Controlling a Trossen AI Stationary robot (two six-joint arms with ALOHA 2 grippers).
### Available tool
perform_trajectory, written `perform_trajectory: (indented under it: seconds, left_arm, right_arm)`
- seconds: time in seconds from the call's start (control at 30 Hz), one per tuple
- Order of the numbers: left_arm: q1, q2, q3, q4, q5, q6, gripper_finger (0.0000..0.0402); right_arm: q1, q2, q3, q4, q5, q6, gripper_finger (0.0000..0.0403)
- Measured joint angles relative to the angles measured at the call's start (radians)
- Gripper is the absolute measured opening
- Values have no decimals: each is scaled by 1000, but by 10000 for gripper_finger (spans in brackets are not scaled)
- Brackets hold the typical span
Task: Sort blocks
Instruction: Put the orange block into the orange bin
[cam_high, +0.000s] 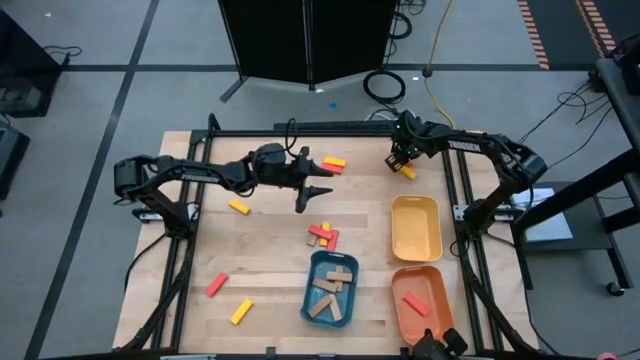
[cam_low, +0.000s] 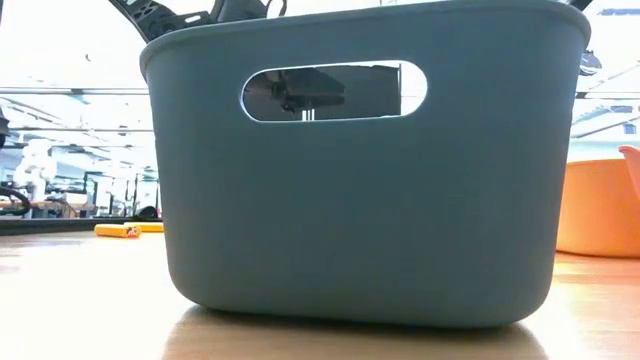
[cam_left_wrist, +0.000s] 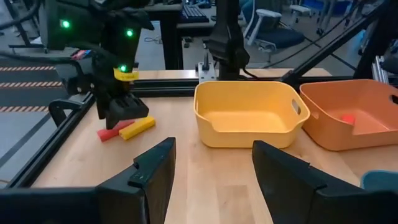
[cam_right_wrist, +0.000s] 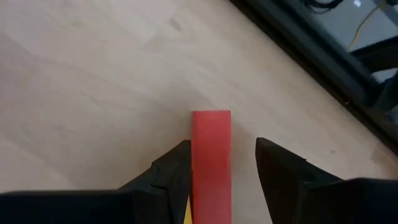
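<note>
My right gripper (cam_high: 403, 163) hangs open over a red block (cam_right_wrist: 211, 155) and a yellow block (cam_left_wrist: 138, 127) lying side by side on the table at the far right. Its fingers stand on either side of the red block, one close against it and the other with a gap. My left gripper (cam_high: 315, 190) is open above the table's middle, pointing toward the right edge with nothing between its fingers (cam_left_wrist: 152, 177). More red and yellow blocks lie at the far middle (cam_high: 333, 162), the middle (cam_high: 323, 236) and the near left (cam_high: 217, 284).
A yellow tray (cam_high: 416, 227) stands at the right and an orange tray (cam_high: 420, 300) with a red block is nearer. A blue tray (cam_high: 330, 288) holds tan blocks at the near middle. Single yellow blocks lie at the left (cam_high: 238, 207) and near left (cam_high: 241, 311).
</note>
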Motion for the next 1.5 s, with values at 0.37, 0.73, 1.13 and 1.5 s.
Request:
perform_trajectory:
  seconds: [0.37, 0.73, 1.13, 1.5]
  left_arm:
    - [8, 0, 0, 12, -1, 14, 208]
    - [8, 0, 0, 43, 10, 22, 208]
    - [4, 0, 0, 43, 15, 41, 208]
    - [-3, 0, 0, 44, 16, 47, 208]
  right_arm:
    - [6, -35, 2, -52, -78, 8, 144]
    - [-1, 8, 2, -42, -41, 25, 238]
    - [-40, 48, 64, -142, -46, 8, 267]
    - [-24, 3, 154, -260, -52, 26, 266]
